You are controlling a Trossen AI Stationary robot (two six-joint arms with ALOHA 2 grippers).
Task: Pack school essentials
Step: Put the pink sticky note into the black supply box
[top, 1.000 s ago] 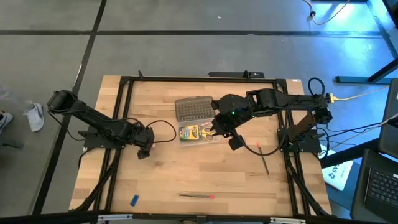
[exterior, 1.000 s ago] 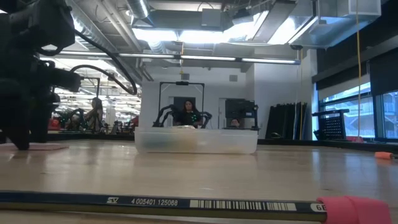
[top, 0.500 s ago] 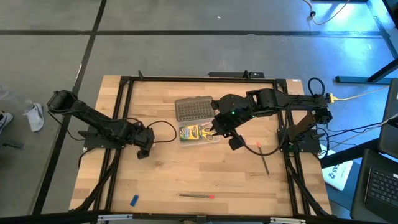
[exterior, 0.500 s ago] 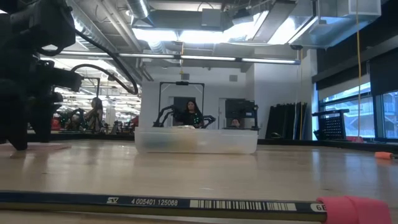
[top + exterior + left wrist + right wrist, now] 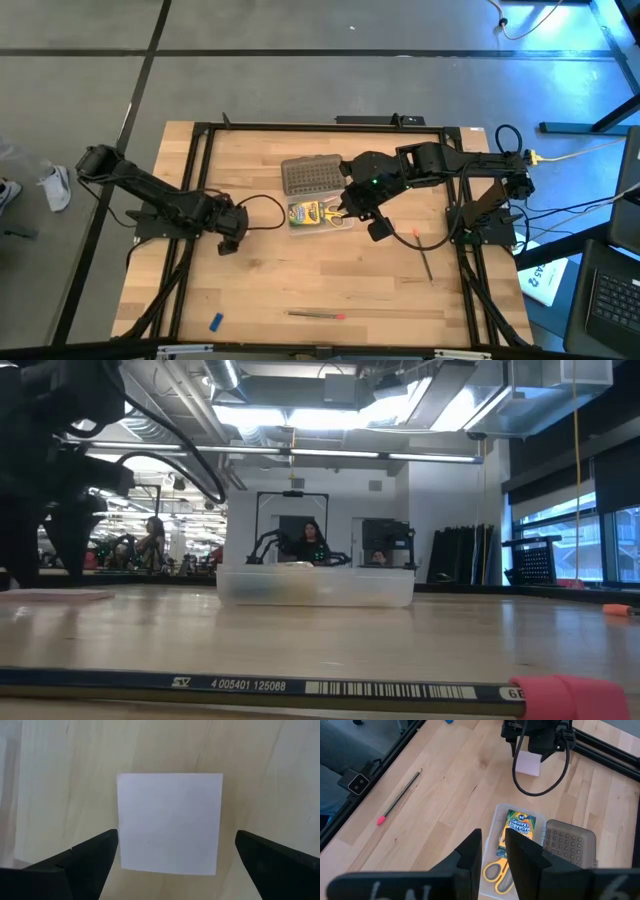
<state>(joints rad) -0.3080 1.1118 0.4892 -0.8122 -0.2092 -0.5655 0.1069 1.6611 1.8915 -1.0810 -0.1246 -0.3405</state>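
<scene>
The left gripper (image 5: 229,243) hangs over the left part of the wooden table (image 5: 260,290), its two fingers (image 5: 85,862) spread wide and released, one on each side of the square notepad (image 5: 170,822) that lies flat on the wood beneath it; the pad touches neither finger in the left wrist view, and from the right wrist view the same pad (image 5: 528,765) shows pale pink under that arm's dark head; the right gripper (image 5: 377,229) sits near the middle of the table, just beside the clear case (image 5: 318,214), with its fingers (image 5: 470,857) drawn close together and only a narrow gap between them; nothing can be seen held there, and whether they pinch anything I cannot tell; inside the case lie the crayon box (image 5: 519,827), green and yellow, and next to it the scissors (image 5: 499,872) with yellow handles; the grey studded lid (image 5: 310,175) lies touching the case on its far side; one pencil (image 5: 316,314) with a pink end rests near the front edge of the table, a second pencil (image 5: 424,256) lies to the right of the right gripper, and a small blue eraser (image 5: 215,322) sits near the front left corner, well apart from the case; in the low view the near pencil (image 5: 250,685) runs across the foreground and a person (image 5: 310,543) sits in the room beyond.
</scene>
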